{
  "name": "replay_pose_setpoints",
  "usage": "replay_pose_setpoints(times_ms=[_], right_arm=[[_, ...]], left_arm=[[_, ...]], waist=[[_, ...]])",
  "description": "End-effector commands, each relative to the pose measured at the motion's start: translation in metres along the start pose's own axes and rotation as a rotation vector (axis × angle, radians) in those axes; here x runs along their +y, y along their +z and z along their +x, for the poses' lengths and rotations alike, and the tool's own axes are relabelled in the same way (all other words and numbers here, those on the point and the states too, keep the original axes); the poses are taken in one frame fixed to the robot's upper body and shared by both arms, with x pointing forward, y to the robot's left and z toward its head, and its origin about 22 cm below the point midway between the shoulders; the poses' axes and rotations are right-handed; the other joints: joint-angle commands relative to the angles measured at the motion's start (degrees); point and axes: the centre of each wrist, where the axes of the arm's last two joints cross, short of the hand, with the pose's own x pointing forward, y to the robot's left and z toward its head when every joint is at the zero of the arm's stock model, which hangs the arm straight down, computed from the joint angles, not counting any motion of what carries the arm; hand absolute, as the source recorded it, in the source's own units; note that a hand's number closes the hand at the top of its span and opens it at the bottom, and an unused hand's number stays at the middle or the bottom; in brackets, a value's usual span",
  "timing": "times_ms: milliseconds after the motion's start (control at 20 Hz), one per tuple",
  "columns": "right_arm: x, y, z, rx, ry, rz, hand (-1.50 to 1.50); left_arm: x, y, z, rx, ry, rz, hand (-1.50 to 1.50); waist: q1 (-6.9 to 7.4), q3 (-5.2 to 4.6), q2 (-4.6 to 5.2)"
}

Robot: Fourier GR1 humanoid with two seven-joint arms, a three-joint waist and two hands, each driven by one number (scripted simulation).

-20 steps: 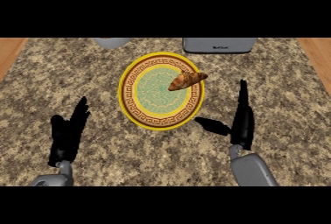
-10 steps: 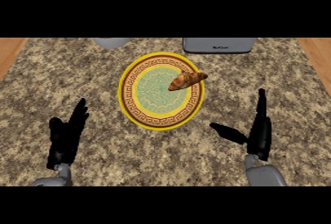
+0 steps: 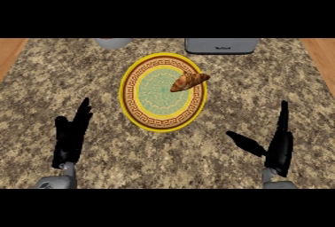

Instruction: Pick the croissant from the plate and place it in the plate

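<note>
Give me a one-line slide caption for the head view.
Brown croissant lies at the right rim of a yellow patterned plate on the speckled granite counter, open left hand and right hand flanking it.

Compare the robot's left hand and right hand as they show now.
The left hand keeps its thumb close beside its fingers; the right hand spreads its thumb wide toward the yellow patterned plate. The left hand sits nearer the plate; the right hand sits farther out. Both are black, open, fingers straight, holding nothing.
</note>
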Motion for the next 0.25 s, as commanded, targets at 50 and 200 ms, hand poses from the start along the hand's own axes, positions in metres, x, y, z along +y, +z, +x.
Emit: replay_pose_setpoints(times_ms=[50, 200], right_arm=[[-0.007, 0.006, -0.002, 0.023, 0.022, -0.023, -1.50], [-0.009, 0.001, 0.002, 0.040, 0.054, -0.038, -1.50]], left_arm=[[0.006, 0.000, -0.002, 0.012, 0.009, -0.005, 0.00], [-0.002, -0.004, 0.014, 0.000, -0.012, -0.006, 0.00]], waist=[[0.04, 0.00, 0.00], [0.01, 0.00, -0.01]])
